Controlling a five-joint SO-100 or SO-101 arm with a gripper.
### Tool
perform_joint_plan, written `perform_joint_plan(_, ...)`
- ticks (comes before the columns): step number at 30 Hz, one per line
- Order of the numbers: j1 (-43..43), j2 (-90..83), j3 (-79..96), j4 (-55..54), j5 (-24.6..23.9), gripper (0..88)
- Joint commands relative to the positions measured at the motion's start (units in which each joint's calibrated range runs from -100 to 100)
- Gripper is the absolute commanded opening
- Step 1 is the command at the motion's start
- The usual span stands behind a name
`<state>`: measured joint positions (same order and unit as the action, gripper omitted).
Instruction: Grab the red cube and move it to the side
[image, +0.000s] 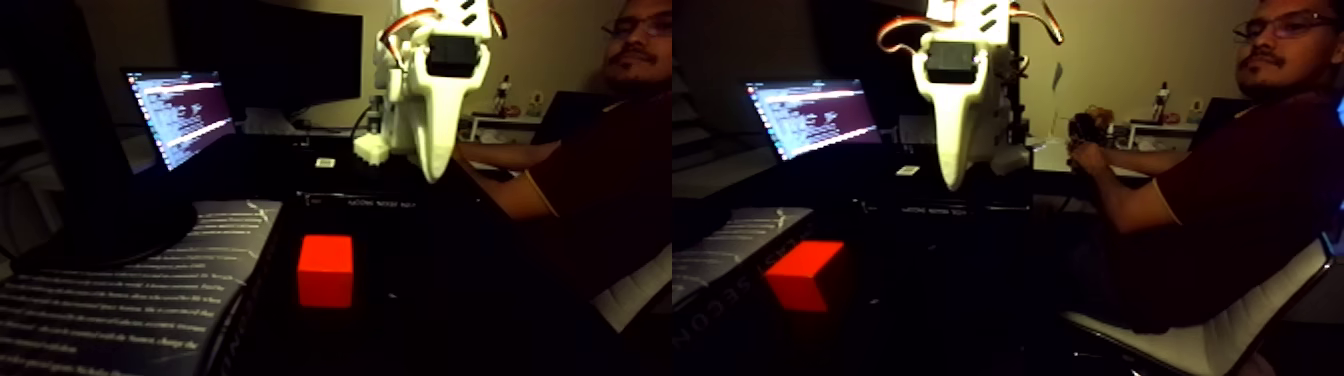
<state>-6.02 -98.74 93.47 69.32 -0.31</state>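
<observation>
The picture holds two side-by-side halves of the same dark desk. The red cube (325, 270) sits on the black desk surface in the left half and shows again as the same cube (803, 275) in the right half, turned a little. My white gripper (425, 165) hangs above and behind the cube, pointing down and well clear of it. Its long white finger (955, 150) is plain in the right half. The gap between the fingers is not clear from this angle. Nothing shows between them.
A lit laptop screen (180, 115) stands at the back left. A dark printed sheet (130, 290) lies left of the cube. A person (600, 160) sits at the right with a forearm on the desk behind the arm. A white chair edge (1210, 340) is at the lower right.
</observation>
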Motion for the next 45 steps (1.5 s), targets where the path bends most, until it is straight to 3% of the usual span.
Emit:
perform_joint_plan(1, 0.44, 0.17, 0.00, 0.02, 0.13, 1.1)
perform_joint_plan(33, 0.53, 0.50, -0.36, -0.23, 0.18, 1.4)
perform_joint_plan(45, 2.11, 14.03, -5.35, -5.38, 0.29, 1.5)
